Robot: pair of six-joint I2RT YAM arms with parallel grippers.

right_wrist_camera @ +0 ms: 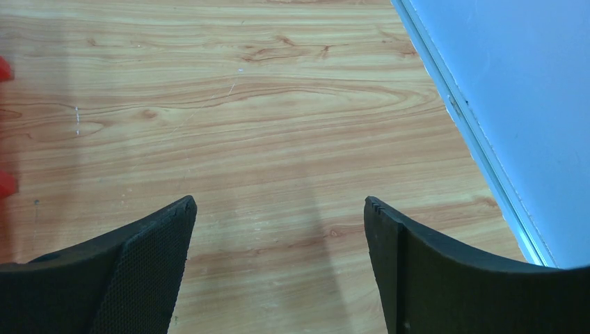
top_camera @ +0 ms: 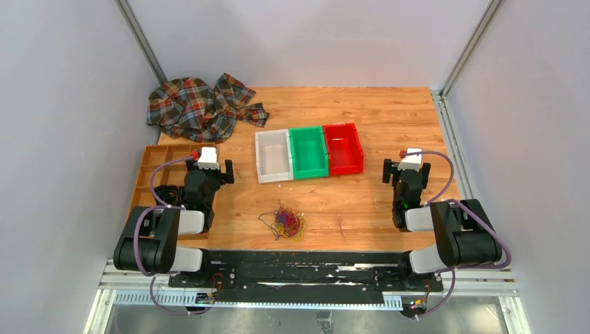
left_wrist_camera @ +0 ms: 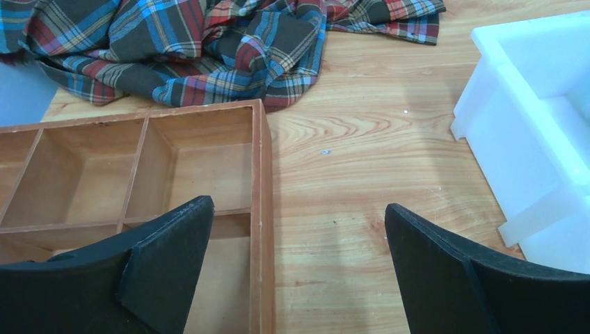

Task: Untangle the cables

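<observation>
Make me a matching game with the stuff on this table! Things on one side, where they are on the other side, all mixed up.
Things:
1. cables
2. plaid cloth
3. wooden tray
4. red bin

Places:
A. far left corner of the table
B. just right of the green bin
C. along the left edge
D. in the middle, near the front edge

Pairs: 1-D, 2-A, 3-C, 4-B
</observation>
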